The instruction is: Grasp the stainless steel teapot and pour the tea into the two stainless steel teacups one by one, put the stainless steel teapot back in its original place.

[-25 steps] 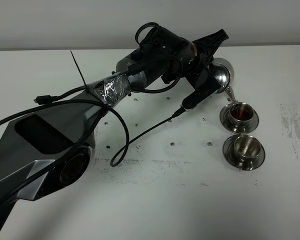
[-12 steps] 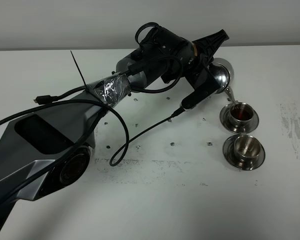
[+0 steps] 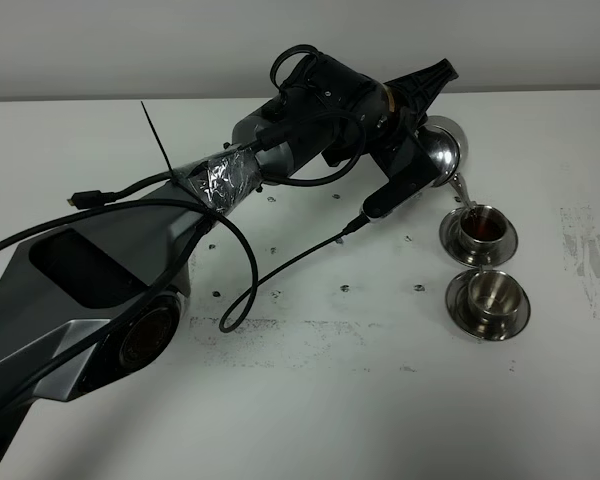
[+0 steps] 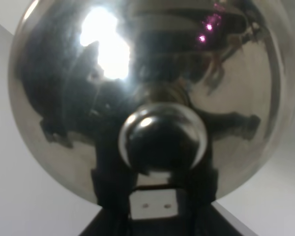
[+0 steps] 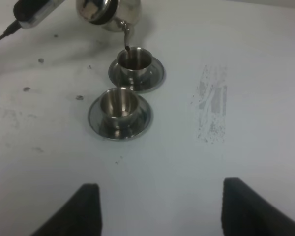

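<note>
- Left gripper (image 3: pixel 420 125) is closed down tight on the teapot (image 3: pixel 445 148), holding it in the air at the far right of the table (image 3: pixel 330 400). I can't make out the handle itself inside the grip.
- From the left wrist view I see only the pot's mirrored dome and its lid knob (image 4: pixel 162 137), with one black finger (image 4: pixel 152 206) against it.
- I read the teapot as tipped over, its spout (image 3: pixel 460 188) pointing down right over the far cup (image 3: pixel 480 225).
- I see a thin dark bit of tea (image 5: pixel 127 48) at the spout tip, and reddish-brown liquid sits in that cup.
- Just beside it, nearer to me, the near cup (image 3: pixel 488 293) shows a bare shiny inside. Each cup stands upright on its own saucer (image 5: pixel 96 120).
- Right gripper (image 5: pixel 162 206) hangs wide apart and holds nothing, well back from both cups.
- I note a grey scuffed patch (image 5: pixel 211 103) on the table to the right of the cups.
</note>
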You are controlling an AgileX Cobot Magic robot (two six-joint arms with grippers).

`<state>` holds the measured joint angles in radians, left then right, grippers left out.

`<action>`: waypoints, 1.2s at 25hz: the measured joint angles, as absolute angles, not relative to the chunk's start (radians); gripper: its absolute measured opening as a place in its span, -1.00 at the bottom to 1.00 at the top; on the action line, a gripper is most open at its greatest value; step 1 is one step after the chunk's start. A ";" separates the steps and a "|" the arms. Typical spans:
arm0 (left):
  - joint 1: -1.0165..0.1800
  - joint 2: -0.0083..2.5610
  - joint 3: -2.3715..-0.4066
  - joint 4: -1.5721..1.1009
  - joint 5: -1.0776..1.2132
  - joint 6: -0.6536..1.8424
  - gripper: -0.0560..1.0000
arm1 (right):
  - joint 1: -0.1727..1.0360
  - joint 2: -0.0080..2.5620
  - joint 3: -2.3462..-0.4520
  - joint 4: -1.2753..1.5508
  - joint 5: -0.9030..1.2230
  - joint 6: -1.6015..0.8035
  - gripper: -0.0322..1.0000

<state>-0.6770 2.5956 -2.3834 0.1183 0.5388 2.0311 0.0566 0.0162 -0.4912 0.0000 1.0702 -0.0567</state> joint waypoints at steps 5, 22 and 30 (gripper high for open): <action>-0.677 2.596 -2.383 0.118 0.539 2.031 -0.54 | 0.057 0.016 -0.491 0.000 1.070 -0.057 0.05; -0.677 2.596 -2.383 0.118 0.539 2.032 -0.54 | 0.057 0.016 -0.491 0.000 1.070 -0.057 0.05; -0.677 2.596 -2.383 0.118 0.538 2.032 -0.54 | 0.057 0.016 -0.491 0.000 1.070 -0.057 0.05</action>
